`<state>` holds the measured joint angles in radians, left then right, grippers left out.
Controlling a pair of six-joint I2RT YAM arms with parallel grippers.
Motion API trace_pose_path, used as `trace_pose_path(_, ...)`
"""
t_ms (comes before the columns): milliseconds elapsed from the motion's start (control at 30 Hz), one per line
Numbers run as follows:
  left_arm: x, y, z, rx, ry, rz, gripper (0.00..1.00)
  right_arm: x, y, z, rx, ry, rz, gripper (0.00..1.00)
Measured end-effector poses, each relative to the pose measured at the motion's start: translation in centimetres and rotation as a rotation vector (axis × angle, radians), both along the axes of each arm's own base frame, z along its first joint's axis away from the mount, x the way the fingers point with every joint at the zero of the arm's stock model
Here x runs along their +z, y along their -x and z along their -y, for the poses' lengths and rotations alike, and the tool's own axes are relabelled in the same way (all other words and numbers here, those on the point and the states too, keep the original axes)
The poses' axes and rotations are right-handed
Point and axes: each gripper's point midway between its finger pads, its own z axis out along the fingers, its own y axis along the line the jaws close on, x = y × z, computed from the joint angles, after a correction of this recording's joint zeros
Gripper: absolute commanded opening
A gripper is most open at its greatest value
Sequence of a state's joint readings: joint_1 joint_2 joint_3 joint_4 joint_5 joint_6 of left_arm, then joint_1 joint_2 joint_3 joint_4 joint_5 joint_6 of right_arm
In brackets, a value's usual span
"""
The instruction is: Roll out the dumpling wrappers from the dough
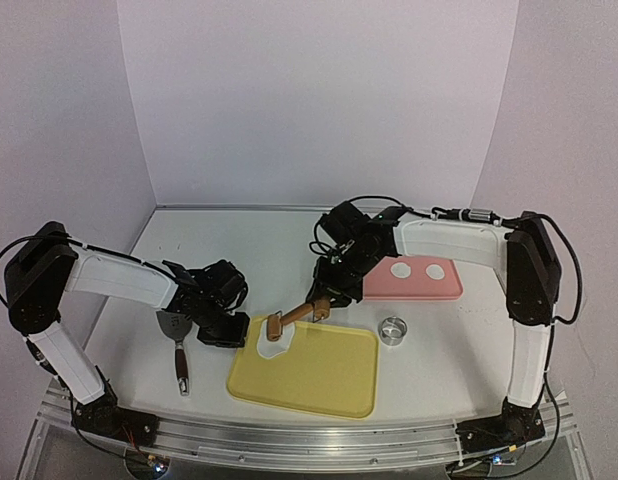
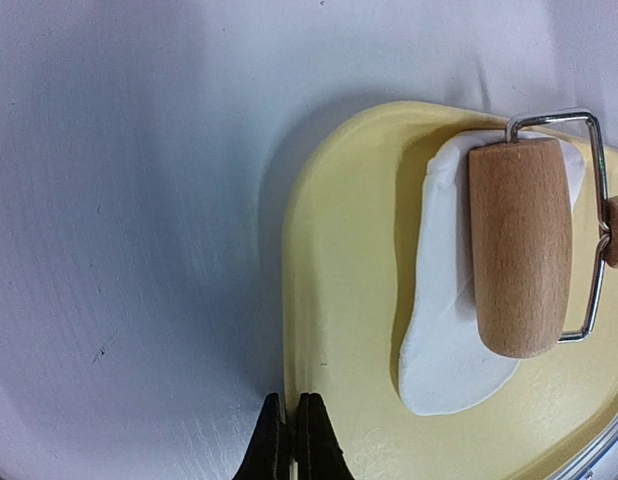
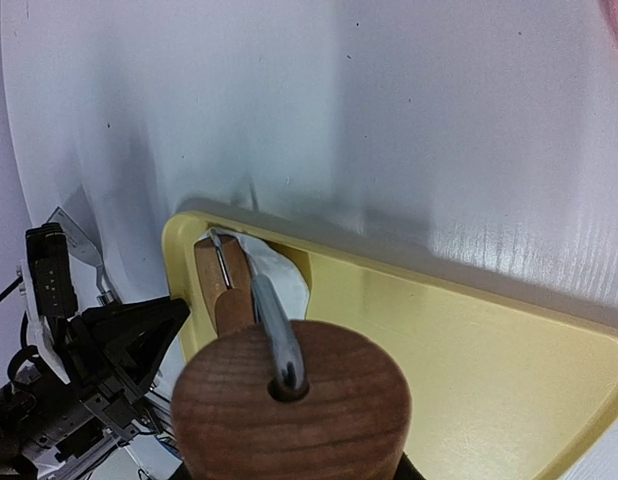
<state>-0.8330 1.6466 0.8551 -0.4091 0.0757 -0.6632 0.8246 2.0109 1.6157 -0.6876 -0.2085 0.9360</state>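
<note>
- Far left: one spatula (image 1: 178, 345) lies flat on the table (image 1: 239, 235), blade toward the back and handle toward the near edge. It sits just inside my left arm. Lots of open tabletop behind it, all the way to the back wall.
- My left arm comes in low from the left with the wrist bent down. That puts the left gripper (image 1: 227, 328) right at the left rim of the yellow tray (image 1: 329, 388). Its fingers (image 2: 272, 445) are almost touching. Can't tell if the rim is actually pinched between them.
- One irregular white dough piece (image 2: 444, 350) sits in the tray's far-left corner. The rest of the tray, out to the right, is open room.
- One wooden roller (image 1: 275, 326) has its drum resting on the dough, handle slanting up and to the right.
- The right gripper (image 1: 322, 305) is clamped around that handle. The right arm arches over from the right side, elbow high, forearm passing behind the pink tray (image 1: 449, 292).
- One metal ring cutter (image 1: 392, 330) stands on the table between the two trays.
- Two dumpling wrappers (image 1: 400, 269) lie side by side on the pink tray, not touching.
</note>
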Motion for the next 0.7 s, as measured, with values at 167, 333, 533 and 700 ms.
trace_pose_path(167,0.0,0.0,0.0,0.0,0.0,0.0,0.0,-0.2,0.2,0.6,-0.007,-0.006,0.014,0.0)
trace_pose_path(333,0.0,0.0,0.1,0.0,0.002,0.002,0.0,-0.5,0.2,1.3,-0.021,-0.016,0.019,0.0)
trace_pose_path(533,0.1,-0.1,0.2,0.0,0.007,0.006,0.0,-0.6,0.3,1.9,-0.035,-0.021,0.021,0.0)
trace_pose_path(700,0.1,-0.1,0.2,0.001,0.008,0.006,0.0,-0.6,0.5,2.4,-0.044,-0.025,0.023,0.0)
